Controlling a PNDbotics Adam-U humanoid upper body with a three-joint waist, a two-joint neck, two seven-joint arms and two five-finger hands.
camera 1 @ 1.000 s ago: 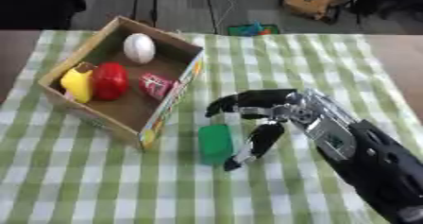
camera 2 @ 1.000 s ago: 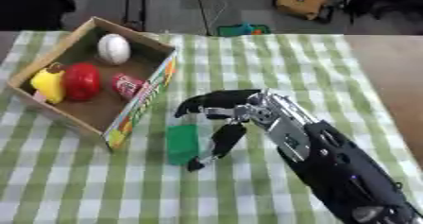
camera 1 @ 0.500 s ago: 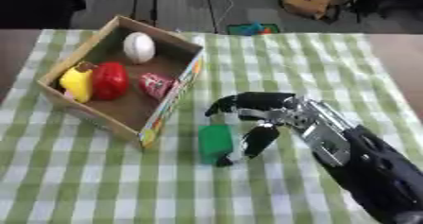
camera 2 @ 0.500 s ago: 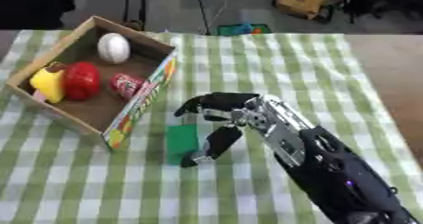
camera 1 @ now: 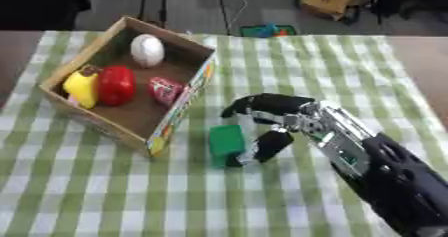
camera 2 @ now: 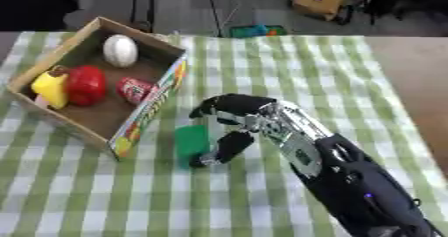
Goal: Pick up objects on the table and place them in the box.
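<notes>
A small green block (camera 1: 226, 142) is seen on the green-and-white checked tablecloth (camera 1: 289, 56), just beside the near right corner of the cardboard box (camera 1: 180, 106). The block looks like a plain, box-shaped solid of one even green, with no marking that can be made out. The right hand (camera 1: 282, 122) is set against its right side: the fingers (camera 1: 254, 103) are curled over above and behind the block, and the thumb (camera 1: 267, 145) is pressed in low beside it, so that the block is loosely between them, not pinched, while it rests on the cloth. The black and silver arm is led in from the lower right corner. Inside the box a white ball (camera 1: 147, 50), a red pepper (camera 1: 115, 84), a yellow thing (camera 1: 81, 86) and a small red can (camera 1: 164, 90) are held.
</notes>
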